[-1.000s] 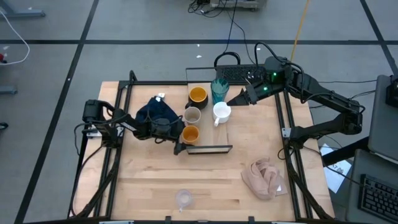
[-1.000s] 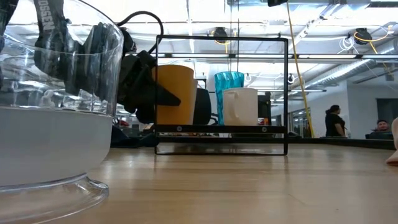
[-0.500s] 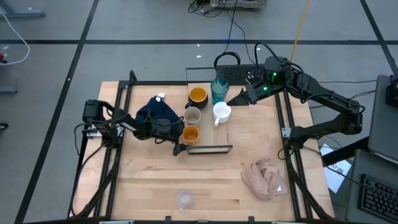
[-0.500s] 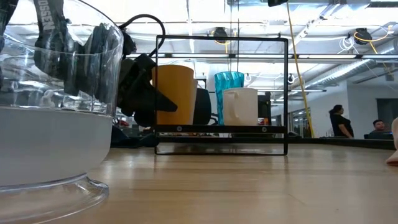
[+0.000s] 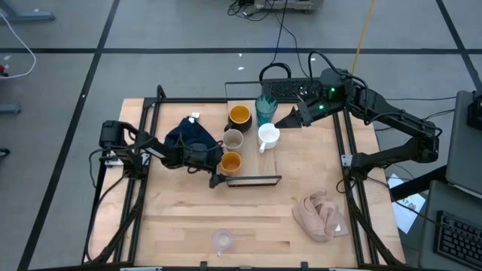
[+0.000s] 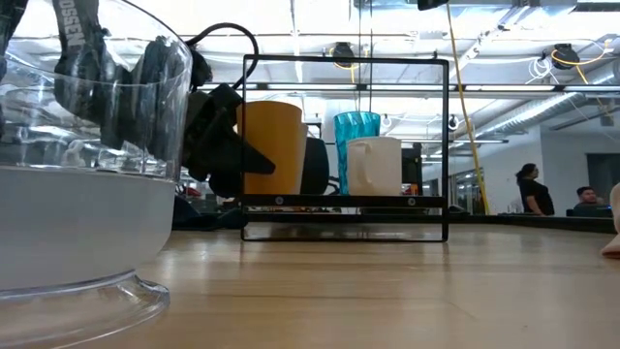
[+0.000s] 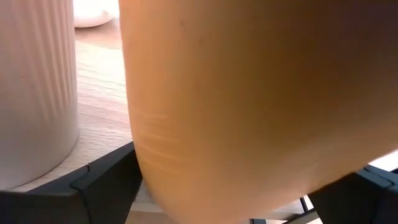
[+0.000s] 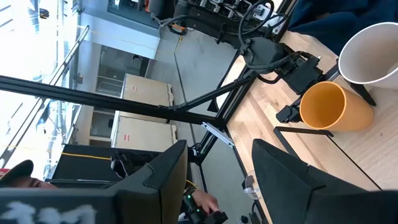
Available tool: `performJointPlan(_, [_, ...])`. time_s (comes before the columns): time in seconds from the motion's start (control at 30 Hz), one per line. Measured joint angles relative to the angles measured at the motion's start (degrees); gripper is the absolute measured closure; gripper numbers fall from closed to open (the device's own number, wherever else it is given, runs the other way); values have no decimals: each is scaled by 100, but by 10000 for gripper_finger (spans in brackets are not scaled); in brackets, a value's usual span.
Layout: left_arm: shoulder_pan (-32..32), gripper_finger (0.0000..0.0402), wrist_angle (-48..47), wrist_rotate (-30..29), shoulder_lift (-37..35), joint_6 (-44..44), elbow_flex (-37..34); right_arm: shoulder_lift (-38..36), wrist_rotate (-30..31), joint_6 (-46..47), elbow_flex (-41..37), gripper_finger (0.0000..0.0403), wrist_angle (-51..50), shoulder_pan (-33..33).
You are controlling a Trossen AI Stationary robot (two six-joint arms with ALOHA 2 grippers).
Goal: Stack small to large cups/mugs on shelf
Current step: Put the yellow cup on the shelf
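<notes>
The shelf (image 5: 260,169) carries five vessels: the black mug (image 5: 239,114), the teal tumbler (image 5: 265,109), the white mug (image 5: 269,135), the grey-beige cup (image 5: 233,139) and the small orange cup (image 5: 230,161), which stands upright at its near left end. My left gripper (image 5: 222,165) comes in level from the table's left. It is open, with one finger on each side of the orange cup (image 7: 249,93). My right gripper (image 5: 290,117) hangs open and empty above the shelf's far right. The small clear glass (image 5: 222,241) stands by the table's near edge. My left gripper has the lower wall of the orange cup (image 7: 161,162) between its two open fingers (image 7: 106,180), level, from the table's left. Whether the fingers touch the wall I cannot tell. The cup stands upright with its base on the shelf (image 6: 344,202).
A dark navy cloth (image 5: 192,134) lies under my left arm, and a pink-beige cloth (image 5: 322,214) lies at the near right. A black wire frame (image 6: 447,145) rises over the shelf's front. People sit in the room beyond the table (image 6: 523,189).
</notes>
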Motion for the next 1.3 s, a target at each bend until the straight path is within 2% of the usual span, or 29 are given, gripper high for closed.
performJointPlan(0.37, [110,4,-64,274,-40,-40,-3,0,-2,2,-1,232,1,55])
performJointPlan(0.93, [101,5,-17,315,-46,111,-68,0,-15,2,0,232,1,81])
performJointPlan(1.3, [133,5,-483,249,-878,183,-324,-2,-22,-7,-2,232,46,79])
